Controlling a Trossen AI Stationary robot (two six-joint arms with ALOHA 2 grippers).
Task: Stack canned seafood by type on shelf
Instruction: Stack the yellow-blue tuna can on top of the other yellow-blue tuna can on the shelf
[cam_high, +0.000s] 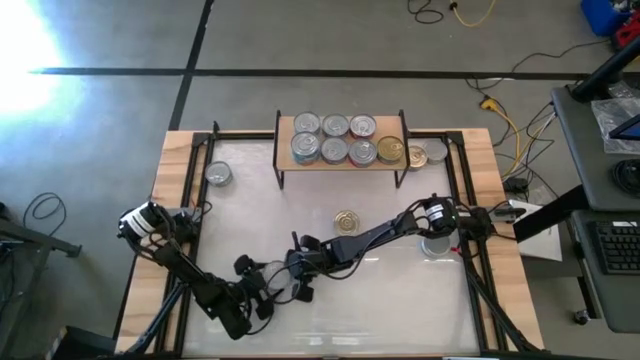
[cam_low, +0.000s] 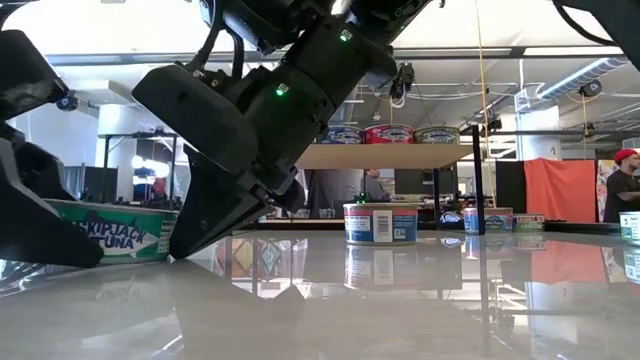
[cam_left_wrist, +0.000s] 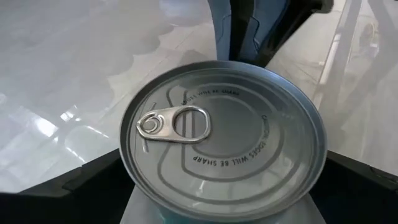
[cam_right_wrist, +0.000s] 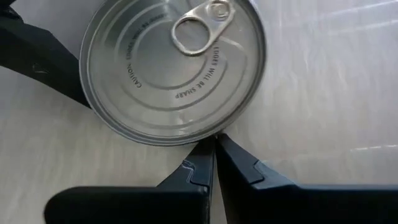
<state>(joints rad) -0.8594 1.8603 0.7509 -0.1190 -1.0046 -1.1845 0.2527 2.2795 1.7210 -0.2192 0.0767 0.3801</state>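
Straddling: left gripper (cam_high: 283, 291), fingers (cam_left_wrist: 68, 183) spread wide either side of silver-topped tin (cam_left_wrist: 222, 135), not clamped
Tin place: near front of table (cam_high: 250, 190), well in front of shelf (cam_high: 340, 160)
Right gripper (cam_high: 299, 262): fingers pinched together, tips (cam_right_wrist: 214, 163) touching that tin's rim, holding nothing
Lone silver tin (cam_high: 218, 175): left of shelf
Gold-topped tin (cam_high: 347, 221): just in front of shelf
Shelf load: two rows of tins (cam_high: 334, 126), mostly silver tops
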